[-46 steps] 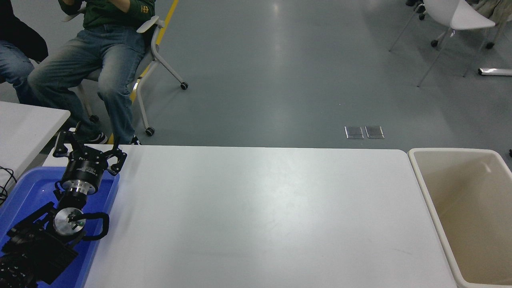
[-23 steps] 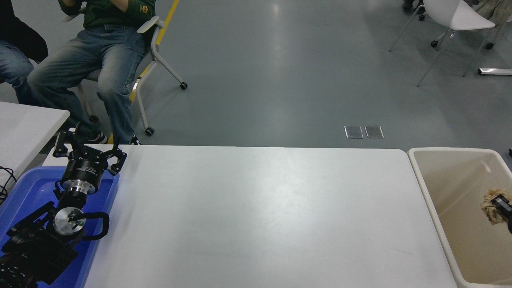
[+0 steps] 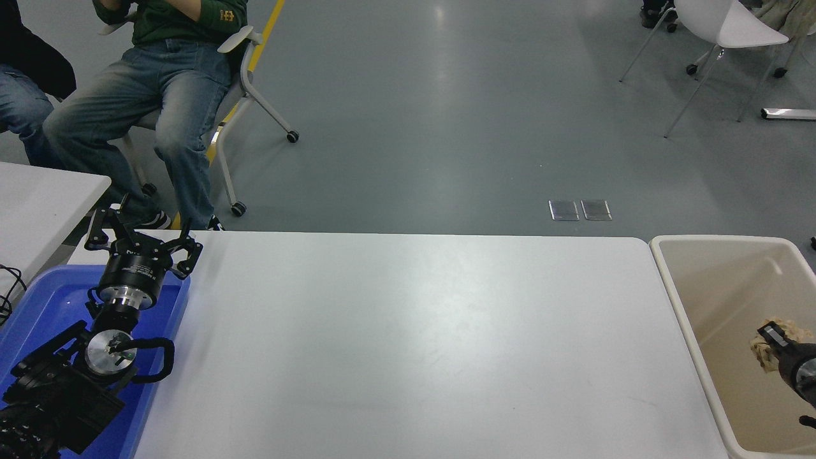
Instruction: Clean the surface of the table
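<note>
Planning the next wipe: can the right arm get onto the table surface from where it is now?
Probably yes. The right gripper, shut on a crumpled beige wad, is over the beige bin beside the table surface, and nothing stands between them except the bin's rim.

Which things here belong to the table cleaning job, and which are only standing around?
Belong to the job:
table surface
right gripper, shut on a crumpled brown wad over the beige bin

Just around:
left gripper, parked, jaws open, over the blue tray
seated people
white chair
smaller white table
</note>
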Controlling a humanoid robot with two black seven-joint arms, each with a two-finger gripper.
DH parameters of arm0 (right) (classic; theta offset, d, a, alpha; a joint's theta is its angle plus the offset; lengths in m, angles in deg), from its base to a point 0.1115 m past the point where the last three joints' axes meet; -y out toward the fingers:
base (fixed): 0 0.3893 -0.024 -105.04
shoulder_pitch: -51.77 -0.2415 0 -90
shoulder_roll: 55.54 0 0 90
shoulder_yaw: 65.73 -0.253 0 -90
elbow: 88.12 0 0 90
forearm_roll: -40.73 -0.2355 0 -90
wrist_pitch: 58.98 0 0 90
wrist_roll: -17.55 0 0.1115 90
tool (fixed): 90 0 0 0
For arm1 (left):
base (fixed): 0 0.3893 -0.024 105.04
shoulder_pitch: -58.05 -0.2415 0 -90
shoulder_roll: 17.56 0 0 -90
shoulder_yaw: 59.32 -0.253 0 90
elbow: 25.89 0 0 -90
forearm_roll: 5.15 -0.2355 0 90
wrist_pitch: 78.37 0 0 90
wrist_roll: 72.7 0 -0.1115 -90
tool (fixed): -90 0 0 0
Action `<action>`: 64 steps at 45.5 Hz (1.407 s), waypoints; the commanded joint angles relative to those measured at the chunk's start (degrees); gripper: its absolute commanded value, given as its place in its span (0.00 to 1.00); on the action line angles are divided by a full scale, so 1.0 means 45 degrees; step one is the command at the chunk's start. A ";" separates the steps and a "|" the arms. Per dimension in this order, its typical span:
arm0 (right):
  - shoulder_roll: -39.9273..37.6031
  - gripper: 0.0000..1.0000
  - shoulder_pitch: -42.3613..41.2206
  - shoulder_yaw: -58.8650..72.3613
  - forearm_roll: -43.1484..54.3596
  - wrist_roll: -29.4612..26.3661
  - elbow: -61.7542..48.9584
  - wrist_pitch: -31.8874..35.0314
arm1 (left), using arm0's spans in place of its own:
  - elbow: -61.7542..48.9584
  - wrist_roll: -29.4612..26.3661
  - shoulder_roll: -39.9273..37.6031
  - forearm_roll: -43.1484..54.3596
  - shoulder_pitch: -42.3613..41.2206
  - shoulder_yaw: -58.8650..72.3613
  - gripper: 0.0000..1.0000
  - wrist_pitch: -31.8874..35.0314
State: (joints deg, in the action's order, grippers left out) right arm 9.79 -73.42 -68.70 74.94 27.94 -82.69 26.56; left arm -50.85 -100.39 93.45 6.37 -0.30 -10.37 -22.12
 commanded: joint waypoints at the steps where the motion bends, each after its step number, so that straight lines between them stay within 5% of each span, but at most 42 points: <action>1: 0.0267 0.13 -0.0148 -0.0237 -0.0082 -0.0102 -0.0095 -0.0317 | 0.0000 0.0001 0.0000 0.0000 -0.0002 0.0000 1.00 0.0000; 4: 0.0306 0.33 -0.0227 -0.0296 -0.0082 -0.0102 -0.0095 -0.0395 | 0.0000 0.0001 0.0000 0.0000 -0.0002 0.0000 1.00 0.0000; 9: 0.0345 1.00 -0.0266 -0.0841 -0.0082 -0.0102 -0.0036 -0.0435 | 0.0000 0.0001 0.0000 0.0000 -0.0002 0.0000 1.00 0.0000; 26: 0.0190 1.00 -0.0675 -0.2052 -0.0140 -0.0102 0.0450 -0.0454 | 0.0000 0.0001 0.0020 0.0000 -0.0002 0.0000 1.00 0.0000; 42: -0.2545 1.00 -0.0676 -0.6486 -0.0180 0.0015 0.7538 -0.0337 | 0.0000 0.0001 0.0000 0.0000 -0.0002 0.0000 1.00 0.0000; 53: -0.2389 1.00 0.0164 -0.8616 -0.0160 0.0113 1.0645 -0.0200 | 0.0000 0.0001 0.0000 0.0000 -0.0002 0.0000 1.00 0.0000; 64: -0.0754 1.00 0.0125 -0.9917 -0.1343 0.0113 1.0765 0.0034 | 0.0000 0.0001 0.0000 0.0000 -0.0002 0.0000 1.00 0.0000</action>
State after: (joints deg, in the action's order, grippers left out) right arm 1.23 -73.56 -105.46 73.95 28.29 -38.29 26.22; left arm -50.85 -100.39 93.45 6.36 -0.29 -10.37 -22.12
